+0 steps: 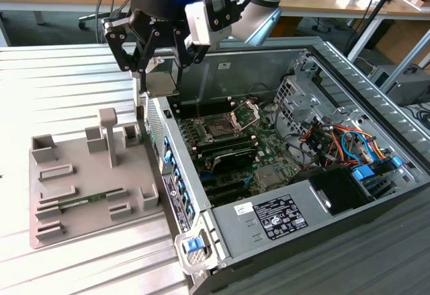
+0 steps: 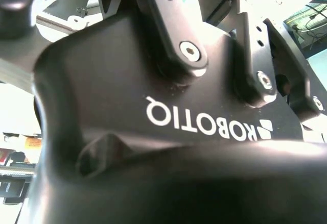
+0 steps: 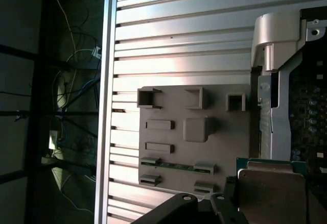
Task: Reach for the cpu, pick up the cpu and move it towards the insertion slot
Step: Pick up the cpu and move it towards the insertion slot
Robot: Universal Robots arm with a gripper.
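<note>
Clamping the thin, square, silvery cpu [image 1: 162, 85] by its edges, the gripper's [image 1: 160, 73] black fingers [image 1: 139, 60] hover over the grey metal computer case's [image 1: 235, 73] rim; the steel-framed insertion slot [image 1: 220, 129] lies inside that case.

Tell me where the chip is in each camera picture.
Exterior view: the chip is held in the gripper, above the computer case wall nearest the grey tray.
First wrist view: the chip lies beside the case edge.
Shared landmark: the grey tray.
</note>
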